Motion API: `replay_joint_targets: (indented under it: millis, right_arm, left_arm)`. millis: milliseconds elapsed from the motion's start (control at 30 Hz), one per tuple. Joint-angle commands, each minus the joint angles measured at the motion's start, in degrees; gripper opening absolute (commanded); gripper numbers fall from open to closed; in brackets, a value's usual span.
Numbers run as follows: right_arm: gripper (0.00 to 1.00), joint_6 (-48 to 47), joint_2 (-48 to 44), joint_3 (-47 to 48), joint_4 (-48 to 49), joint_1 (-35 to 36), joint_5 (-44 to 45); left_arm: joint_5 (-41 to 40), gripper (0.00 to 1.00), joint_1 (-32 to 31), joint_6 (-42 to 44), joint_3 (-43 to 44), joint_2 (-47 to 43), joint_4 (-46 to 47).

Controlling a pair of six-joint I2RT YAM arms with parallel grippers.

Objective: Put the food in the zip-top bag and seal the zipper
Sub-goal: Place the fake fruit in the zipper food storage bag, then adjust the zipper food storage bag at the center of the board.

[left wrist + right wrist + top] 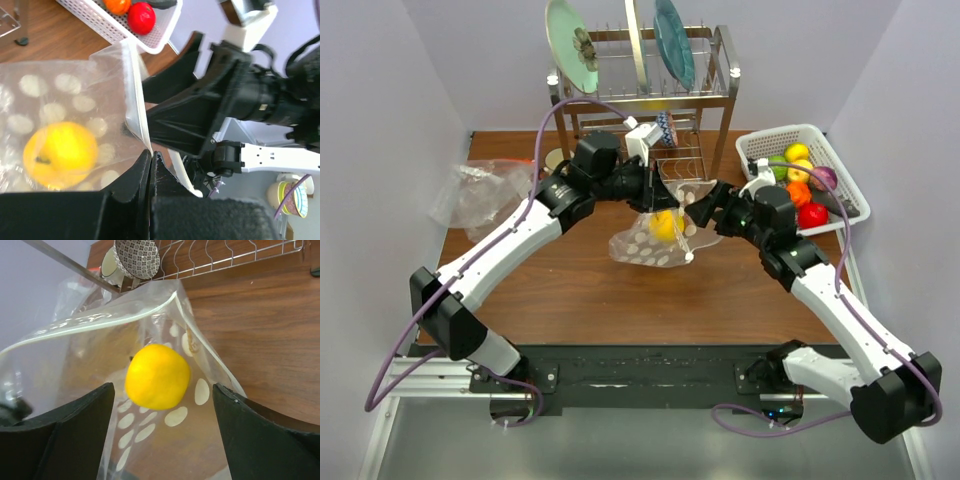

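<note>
My left gripper (pixel 151 159) is pinched shut on the mouth edge of the zip-top bag (pixel 60 85), right at the zipper (pixel 136 95), so the bag hangs off it over the middle of the table (pixel 570 290). My right gripper (pixel 162 390) is wide open at the bag's mouth, holding nothing. One yellow fruit (pixel 157 376) is inside the bag. The other food (pixel 800 190) sits in the white basket (pixel 845 175) on the right.

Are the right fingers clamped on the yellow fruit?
No: the yellow fruit lies inside the dotted bag, with the right fingers spread wide and clear of it.
</note>
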Motion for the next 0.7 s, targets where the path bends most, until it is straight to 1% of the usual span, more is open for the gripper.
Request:
replay_joint_targets:
  millis: [0, 67, 200, 267, 400, 567, 667]
  right_arm:
    - [0.77, -3.8, -2.2, 6.4, -6.6, 0.2, 1.0]
    - [0.75, -5.2, -2.5, 7.5, -8.4, 0.2, 1.4]
    - [0.75, -8.5, -2.0, 12.0, -16.4, 0.2, 4.7]
    - [0.74, -10.4, -1.3, 13.8, -18.8, 0.2, 6.5]
    - [0.73, -12.7, 0.9, 14.7, -23.3, 0.2, 8.4]
    - [0.7, -13.5, 5.3, 12.4, -23.3, 0.2, 7.0]
    - [0.69, -13.3, 4.5, 10.6, -21.7, 0.2, 7.5]
  left_arm:
    - [-0.6, 0.0, 0.7, 1.9, -0.1, -1.5, 1.1]
    - [-2.5, 0.0, 0.8, 2.9, -1.1, -1.3, 0.8]
    - [-4.8, 0.0, 0.7, 3.6, -2.7, -1.5, 1.2]
    - [-5.8, 0.0, 0.8, 3.8, -3.2, -1.7, 1.5]
    - [-7.1, 0.0, 0.7, 4.1, -3.7, -2.4, 1.9]
    - [-6.6, 0.0, 0.7, 4.4, -3.4, -3.1, 2.3]
    - [-7.7, 0.0, 0.8, 5.2, -2.8, -3.4, 1.1]
